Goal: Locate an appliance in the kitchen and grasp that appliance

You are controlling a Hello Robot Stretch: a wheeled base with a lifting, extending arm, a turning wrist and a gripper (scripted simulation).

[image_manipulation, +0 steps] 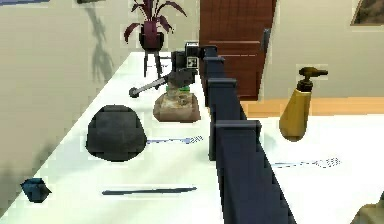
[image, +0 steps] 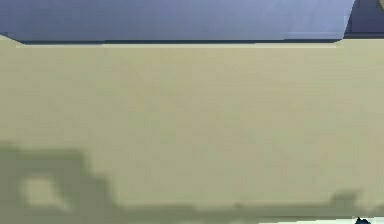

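Arm side view: the arm [image_manipulation: 235, 140] reaches out over a white tabletop [image_manipulation: 70, 165], with the gripper [image_manipulation: 172, 78] at its far end.
Task's thing: nothing has a clear appliance shape; the likeliest candidate is a squat tan object [image_manipulation: 178, 106] standing on the tabletop just under the gripper in the picture.
Relation: over, beside or touching cannot be told; its longer side seems to run across the view.
Grip: how the fingers stand, and whether they hold anything, cannot be told.
Surface: a dark round lump [image_manipulation: 115, 130], a fork [image_manipulation: 178, 141] and a yellow bottle [image_manipulation: 300, 108].
Room: a potted plant [image_manipulation: 152, 25] and a brown door [image_manipulation: 237, 40] lie beyond.
Forward view: a beige surface [image: 190, 110] is close ahead.
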